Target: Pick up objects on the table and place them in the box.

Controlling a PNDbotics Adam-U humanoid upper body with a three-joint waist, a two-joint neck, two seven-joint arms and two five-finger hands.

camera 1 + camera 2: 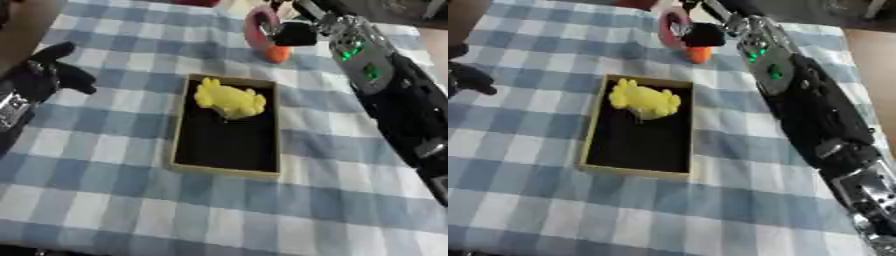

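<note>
I see a shallow box [226,169] with a tan rim and black inside lying near the middle of the blue-and-white checked tablecloth [131,210]. A yellow toy [229,99], soft and lumpy in shape, sits inside the box at its 12 o'clock end, close against the far wall. The rest of the box floor is bare black.

From the box, at about 1 o'clock, my right hand [293,34] is out over the far part of the cloth. Its arm [807,110], black with silver joints and green lights, runs in from 4 o'clock and crosses the right side of the table. The hand's fingers are wrapped around a pink ring-shaped thing [260,29], which stands on edge and tilts a little. Just below the ring, touching or nearly touching it, is a small orange thing [278,54]; I cannot tell whether it is part of the ring or a separate piece, nor whether it rests on the cloth.

My left hand [48,72] shows at about 10 o'clock from the box, well apart from it, at the left edge of the table. Its fingers look relaxed and spread, with nothing in them.

A dark red thing [194,2] shows at the far edge, at 12 o'clock, mostly cut off.
</note>
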